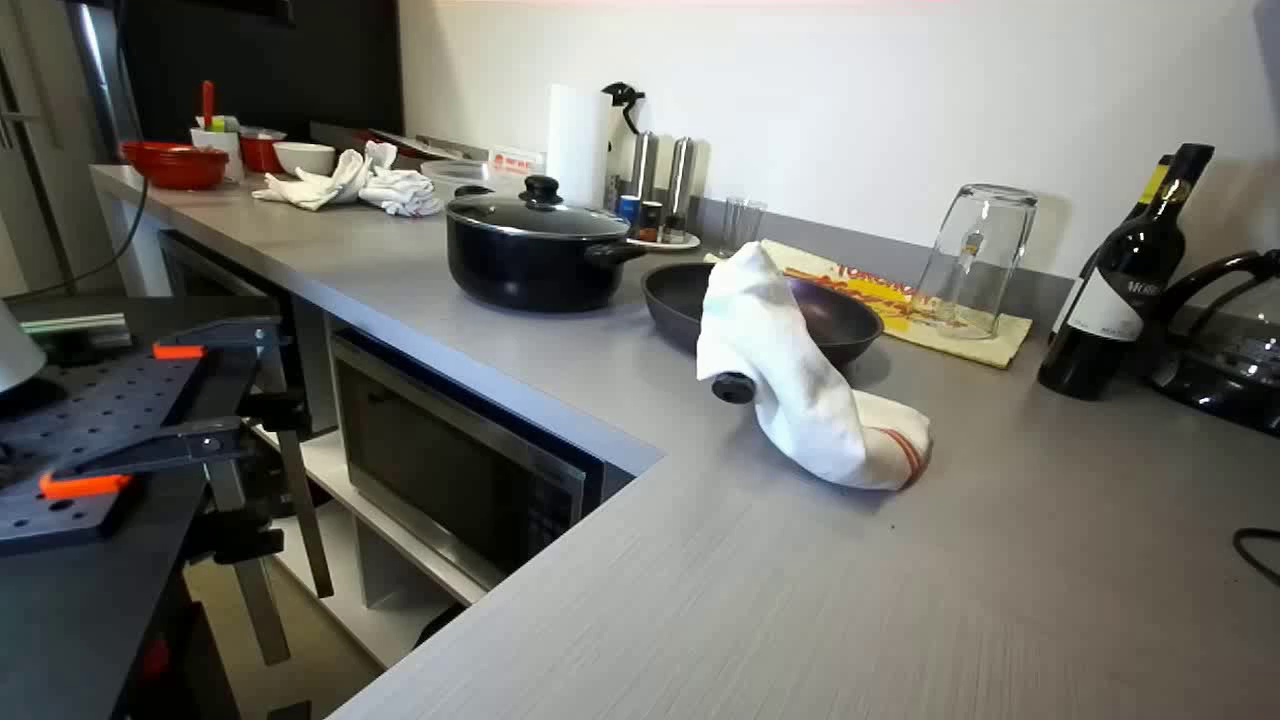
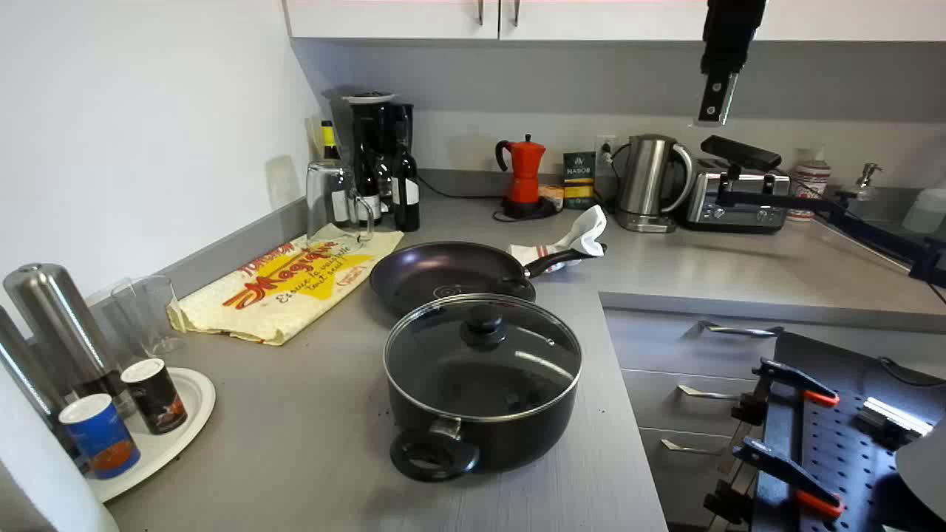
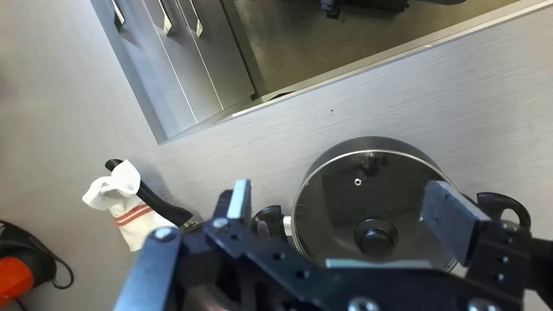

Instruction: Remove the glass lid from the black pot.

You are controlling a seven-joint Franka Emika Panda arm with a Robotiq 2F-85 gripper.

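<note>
The black pot point(image 1: 533, 268) stands on the counter and also shows in an exterior view point(image 2: 510, 447) and the wrist view point(image 3: 376, 143). The clear glass lid point(image 2: 436, 369) with its metal rim and dark knob sits on top of it; it also shows in an exterior view point(image 1: 500, 214) and the wrist view point(image 3: 332, 207). My gripper point(image 3: 339, 202) is open and empty, its fingers wide apart. In the wrist view the lid's knob appears between them, lower down. In an exterior view only part of my gripper point(image 2: 715, 100) shows, high above the counter and apart from the lid.
A frying pan point(image 2: 443, 270) stands close beside the pot, a white cloth point(image 1: 775, 350) over its handle. An upturned glass point(image 1: 975, 260) stands on a yellow cloth point(image 2: 273, 295). A white plate point(image 2: 196, 403) with small canisters and steel mills stands near the wall.
</note>
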